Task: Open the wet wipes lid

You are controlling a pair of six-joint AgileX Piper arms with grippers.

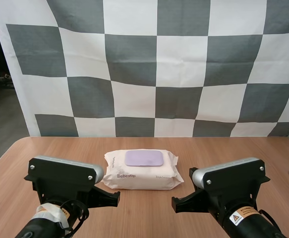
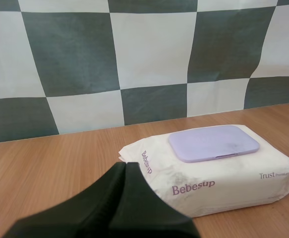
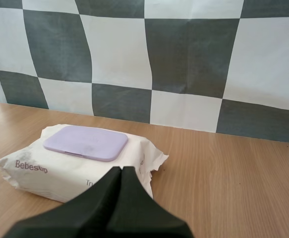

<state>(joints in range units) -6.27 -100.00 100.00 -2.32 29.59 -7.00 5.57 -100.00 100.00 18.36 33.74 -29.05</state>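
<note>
While the wet wipes pack (image 1: 143, 174) lies with its lid (image 1: 144, 157) on top, my left gripper (image 1: 116, 199) and right gripper (image 1: 175, 203) flank its near corners, fingers pressed together, empty.

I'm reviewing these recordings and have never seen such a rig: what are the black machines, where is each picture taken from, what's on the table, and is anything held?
These are two small robot arms, each ending in a gripper of two black fingers. The high picture looks down from behind and above them: the left gripper and the right gripper sit on the near side of a white pack of wet wipes on the wooden table. The other two pictures come from cameras riding on each arm's wrist; the dark wedge up close is that arm's own fingers, shut together. Neither holds anything. The pack lies flat, its lilac lid closed.
</note>
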